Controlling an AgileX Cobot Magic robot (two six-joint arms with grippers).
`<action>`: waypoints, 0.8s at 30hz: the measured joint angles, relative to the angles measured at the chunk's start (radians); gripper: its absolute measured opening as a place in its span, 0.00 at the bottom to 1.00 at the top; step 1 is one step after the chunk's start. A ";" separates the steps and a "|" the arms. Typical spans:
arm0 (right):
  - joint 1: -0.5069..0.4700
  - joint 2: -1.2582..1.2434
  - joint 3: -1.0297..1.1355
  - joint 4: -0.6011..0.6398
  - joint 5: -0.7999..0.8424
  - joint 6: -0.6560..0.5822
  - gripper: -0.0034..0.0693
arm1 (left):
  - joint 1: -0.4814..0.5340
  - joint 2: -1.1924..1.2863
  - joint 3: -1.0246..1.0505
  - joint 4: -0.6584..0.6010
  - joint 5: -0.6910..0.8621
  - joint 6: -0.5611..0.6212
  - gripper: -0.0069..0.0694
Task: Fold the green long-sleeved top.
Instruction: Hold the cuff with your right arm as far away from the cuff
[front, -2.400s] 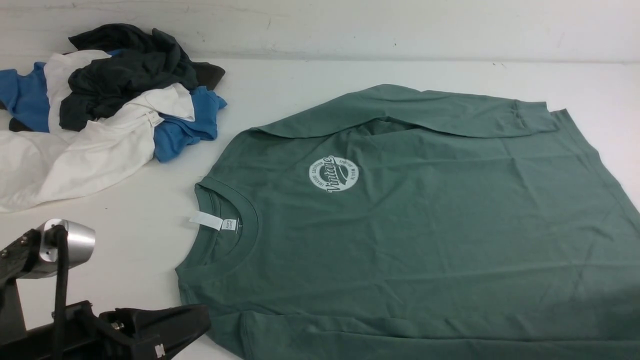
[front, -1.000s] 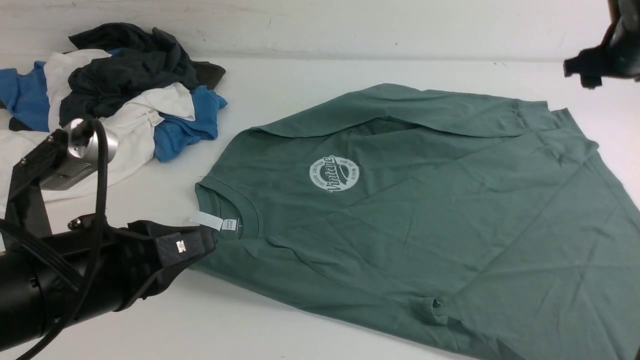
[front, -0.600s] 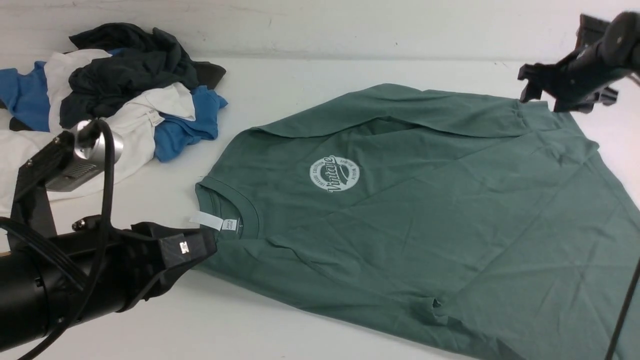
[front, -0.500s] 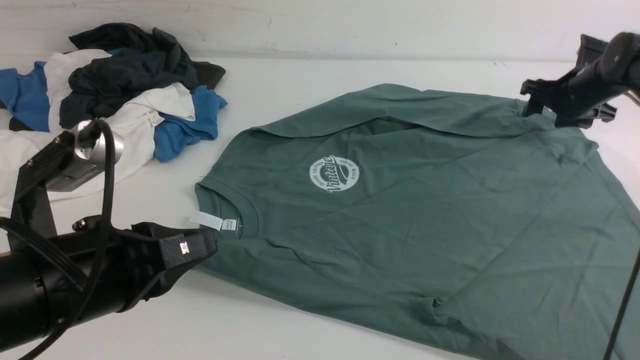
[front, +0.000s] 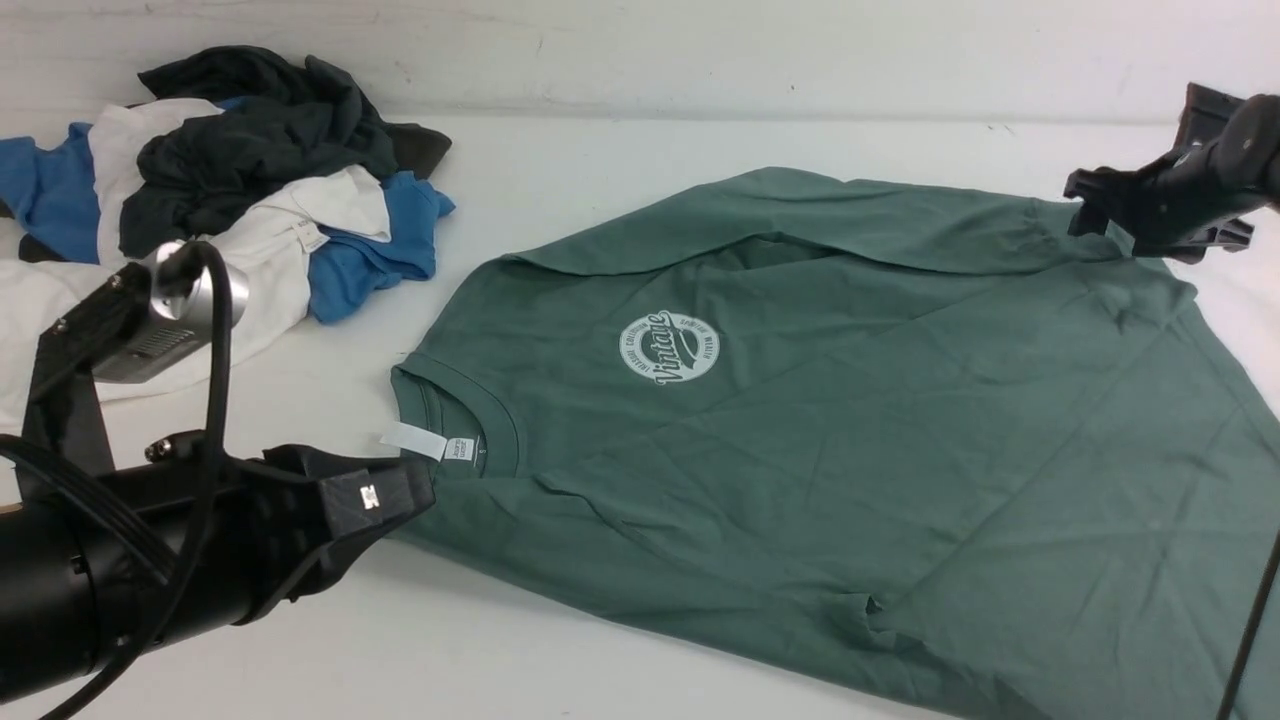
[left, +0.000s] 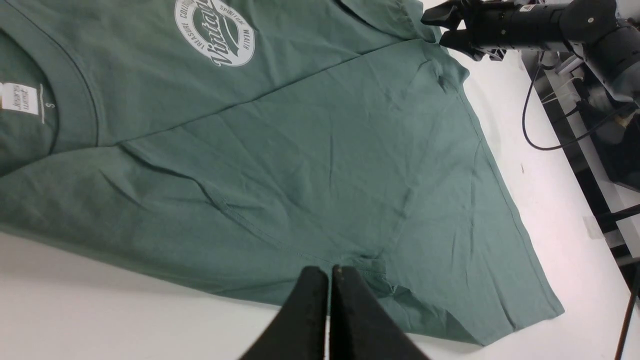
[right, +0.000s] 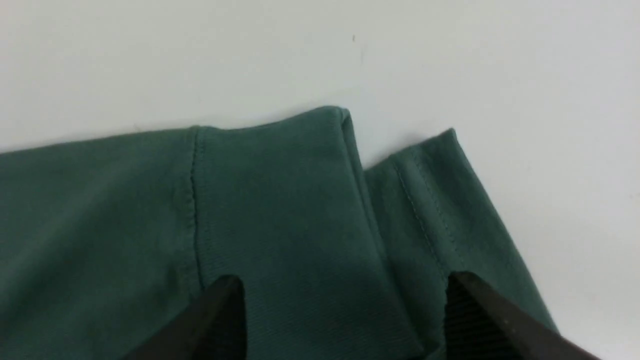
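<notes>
Front view first: lying flat on the white tabletop (front: 600, 160), from centre out to the right edge, the green long-sleeved top (front: 850, 450), logo (front: 668, 347) facing up, collar (front: 455, 420) toward the robot's left, far sleeve folded along the back edge. Looks soft, thin and light. Likely to sag and wrinkle when lifted, to slide easily on the smooth surface, and to hold no crease unless pressed. Best taken at the doubled, stitched parts: cuff (right: 280, 200), hem corner (right: 435, 185) or a shoulder seam.

Right hand (right: 342, 287) spread open at the far right corner, jaws straddling the cuff, not yet closed on it. Left hand (left: 328, 277) closed, tips pressed together, seemingly empty, near the shoulder by the collar; held above the cloth, not touching it.

Tabletop plain and matte. Heaped at far left, well apart: pile of blue, white and dark grey garments (front: 220, 200). Behind, a pale wall (front: 700, 50). Off the tabletop's right edge, in left wrist view, loose cables (left: 535, 115).
</notes>
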 joint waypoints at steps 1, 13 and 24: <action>0.000 0.007 0.000 0.007 -0.010 -0.008 0.72 | 0.000 0.000 0.000 0.000 0.000 0.000 0.09; -0.004 0.036 -0.007 0.143 -0.050 -0.177 0.43 | 0.000 0.001 0.000 0.000 0.000 0.000 0.09; -0.004 0.025 -0.009 0.071 -0.029 -0.206 0.07 | 0.000 0.001 0.000 0.001 0.004 0.000 0.09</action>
